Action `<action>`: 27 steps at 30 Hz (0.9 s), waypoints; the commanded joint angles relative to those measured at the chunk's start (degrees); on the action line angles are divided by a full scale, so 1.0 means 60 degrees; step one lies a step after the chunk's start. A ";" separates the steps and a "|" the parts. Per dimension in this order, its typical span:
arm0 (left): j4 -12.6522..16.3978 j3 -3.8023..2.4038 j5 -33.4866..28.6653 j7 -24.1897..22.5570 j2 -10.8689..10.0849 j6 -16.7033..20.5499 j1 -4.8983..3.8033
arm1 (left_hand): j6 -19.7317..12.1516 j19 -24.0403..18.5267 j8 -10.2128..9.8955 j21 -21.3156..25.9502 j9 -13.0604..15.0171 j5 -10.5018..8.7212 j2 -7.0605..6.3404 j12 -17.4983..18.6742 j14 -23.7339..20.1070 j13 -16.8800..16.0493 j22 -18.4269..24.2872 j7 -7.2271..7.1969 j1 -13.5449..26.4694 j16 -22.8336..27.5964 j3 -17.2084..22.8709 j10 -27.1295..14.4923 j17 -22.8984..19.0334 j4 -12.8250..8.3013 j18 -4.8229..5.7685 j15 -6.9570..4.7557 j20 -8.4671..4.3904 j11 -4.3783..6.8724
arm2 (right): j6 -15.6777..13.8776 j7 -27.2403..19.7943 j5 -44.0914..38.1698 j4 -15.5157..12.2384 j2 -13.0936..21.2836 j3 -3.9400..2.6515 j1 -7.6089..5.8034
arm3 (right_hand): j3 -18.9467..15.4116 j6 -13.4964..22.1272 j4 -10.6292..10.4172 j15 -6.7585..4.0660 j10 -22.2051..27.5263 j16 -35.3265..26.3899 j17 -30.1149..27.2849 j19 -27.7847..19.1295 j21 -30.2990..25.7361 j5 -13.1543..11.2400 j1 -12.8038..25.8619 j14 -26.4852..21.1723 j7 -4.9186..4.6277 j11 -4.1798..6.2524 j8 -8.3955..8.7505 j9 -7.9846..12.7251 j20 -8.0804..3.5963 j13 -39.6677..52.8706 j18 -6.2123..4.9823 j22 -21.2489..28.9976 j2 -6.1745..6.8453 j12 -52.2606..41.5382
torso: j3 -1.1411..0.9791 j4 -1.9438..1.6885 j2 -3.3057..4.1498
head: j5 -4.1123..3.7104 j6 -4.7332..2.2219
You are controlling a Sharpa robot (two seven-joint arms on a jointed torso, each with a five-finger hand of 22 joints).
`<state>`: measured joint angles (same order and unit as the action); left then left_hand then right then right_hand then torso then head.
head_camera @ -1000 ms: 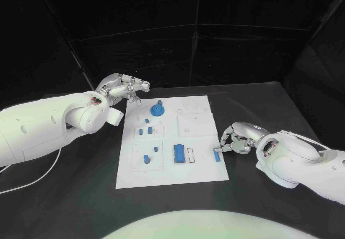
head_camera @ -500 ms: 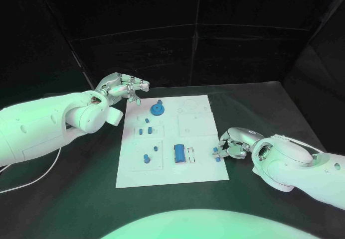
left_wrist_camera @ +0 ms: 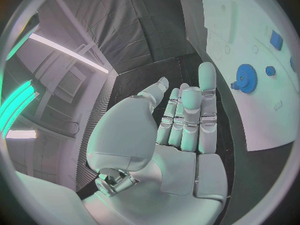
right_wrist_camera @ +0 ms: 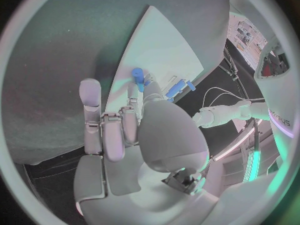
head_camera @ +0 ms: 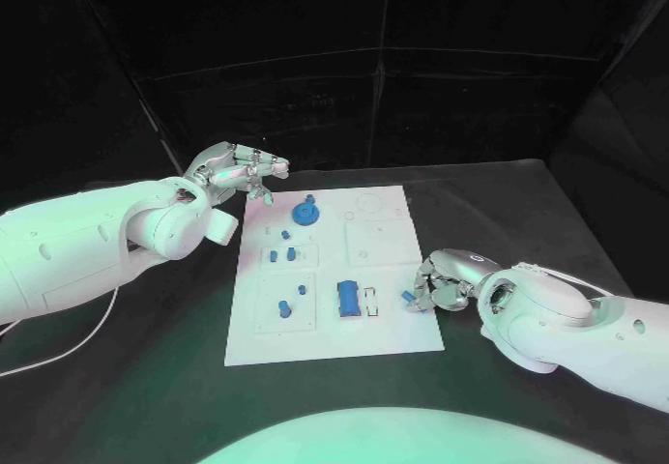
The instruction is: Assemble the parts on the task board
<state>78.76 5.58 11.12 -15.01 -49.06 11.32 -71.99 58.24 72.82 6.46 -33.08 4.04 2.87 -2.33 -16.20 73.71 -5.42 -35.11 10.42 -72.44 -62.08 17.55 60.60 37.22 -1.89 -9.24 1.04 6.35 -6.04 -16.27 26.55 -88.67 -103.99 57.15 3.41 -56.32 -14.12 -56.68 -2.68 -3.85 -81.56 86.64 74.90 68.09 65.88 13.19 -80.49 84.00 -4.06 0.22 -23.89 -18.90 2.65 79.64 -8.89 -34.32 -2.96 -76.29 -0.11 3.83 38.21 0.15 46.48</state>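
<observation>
The white task board [head_camera: 391, 333] lies in the middle of the table. On it are a blue gear [head_camera: 308, 210], a long blue block [head_camera: 346, 298] and several small blue parts. At the board's right edge my right hand [head_camera: 444, 282] pinches a small blue part [head_camera: 412, 295] between thumb and fingertip; the right wrist view shows this part [right_wrist_camera: 137, 77] at the fingertips, just above the board [right_wrist_camera: 169, 45]. My left hand [head_camera: 240, 167] hovers off the board's far left corner, fingers apart and holding nothing. Beyond the left hand's fingers [left_wrist_camera: 190, 112] the gear [left_wrist_camera: 247, 78] is seen on the board.
Black table [head_camera: 139, 387] surrounds the board on all sides. A white insert [head_camera: 371, 300] sits beside the long blue block. The board's right half has pale recessed outlines [head_camera: 379, 242].
My right hand has shifted the small blue part at the board's right edge slightly inward. The left hand has stayed where it was.
</observation>
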 commanded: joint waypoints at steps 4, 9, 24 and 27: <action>0.0019 -0.0004 -0.0025 -0.0032 -0.0011 -0.0104 -0.0013 | -0.0094 0.0056 0.0031 0.0049 -0.0007 -0.0025 0.0055 -0.0063 -0.0037 -0.0011 0.0010 0.0001 -0.0041 -0.0001 -0.0024 -0.0074 -0.0010 0.0020 -0.0192 0.0001 0.0033 -0.0020 | 0.0920 0.0511 -0.0813 0.0103 -0.0087 0.0108 0.0142 | 0.0306 -0.0137 0.0378 -0.0049 0.0062 -0.0050 0.1165 0.0010 -0.0073 0.0030 -0.0876 0.0724 -0.0013 0.0029 0.0294 0.0162 -0.0075 -0.0806 0.0004 0.0019 -0.0464 0.0084 | -0.0001 0.0004 0.0003 | 0.0020 0.0000; 0.0007 -0.0004 -0.0025 -0.0032 0.0004 -0.0109 -0.0012 | -0.0094 0.0056 0.0031 0.0049 -0.0007 -0.0025 0.0055 -0.0063 -0.0037 -0.0011 0.0010 0.0001 -0.0041 -0.0001 -0.0024 -0.0074 -0.0010 0.0020 -0.0192 0.0001 0.0033 -0.0020 | 0.0638 0.0601 -0.0834 0.0054 -0.0072 0.0106 0.0146 | 0.0723 -0.0241 0.0561 -0.0048 0.0070 -0.0043 0.1190 0.0036 -0.0052 0.0519 -0.0981 0.0730 -0.0017 0.0044 0.0448 0.0224 -0.0084 -0.0785 0.0012 -0.0030 -0.0645 0.0102 | -0.0002 -0.0009 0.0000 | 0.0004 -0.0010; -0.0043 0.0012 -0.0025 -0.0018 0.0075 -0.0124 -0.0007 | -0.0101 0.0063 0.0038 0.0058 -0.0008 -0.0025 0.0056 -0.0080 -0.0042 -0.0014 0.0019 0.0003 -0.0037 0.0001 -0.0036 -0.0088 -0.0027 0.0032 -0.0190 0.0003 0.0034 -0.0022 | -0.1937 -0.0367 0.1308 -0.0412 0.0077 0.0097 0.0134 | 0.3178 -0.0406 0.0251 -0.0093 -0.0110 0.0063 0.1428 0.0190 0.0167 0.2521 0.0337 0.0781 0.0031 0.0081 0.0809 0.0103 -0.0105 -0.0567 0.0061 -0.0403 0.0177 -0.0009 | 0.0003 -0.0043 0.0007 | 0.0006 -0.0061; -0.0049 0.0016 -0.0025 -0.0016 0.0080 -0.0121 -0.0007 | -0.0101 0.0063 0.0038 0.0058 -0.0008 -0.0025 0.0056 -0.0080 -0.0042 -0.0014 0.0019 0.0003 -0.0037 0.0001 -0.0036 -0.0088 -0.0027 0.0032 -0.0190 0.0003 0.0034 -0.0022 | -0.2096 -0.0502 0.1726 -0.0462 0.0013 0.0095 0.0132 | 0.3736 -0.0408 0.0159 -0.0092 -0.0136 0.0077 0.1460 0.0194 0.0176 0.2506 0.0598 0.0789 0.0052 0.0073 0.0828 0.0028 -0.0107 -0.0529 0.0055 -0.0422 0.0407 -0.0031 | 0.0007 -0.0043 0.0014 | 0.0028 -0.0067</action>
<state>78.48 5.70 11.12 -14.96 -48.64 11.22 -71.97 58.03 72.82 6.46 -33.08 4.03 2.87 -2.33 -16.55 73.71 -5.41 -35.06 10.63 -72.44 -62.08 17.55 60.39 37.14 -1.89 -9.24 1.04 6.35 -6.25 -25.32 25.52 -83.34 -106.48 57.42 4.01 -55.45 5.49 -58.44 -3.63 -4.23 -82.11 86.87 74.93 69.04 66.73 28.25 -77.93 84.26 -4.21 0.72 -18.74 -16.81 2.14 74.58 -8.89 -36.81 -0.89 -76.44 -0.09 3.64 38.26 0.23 46.08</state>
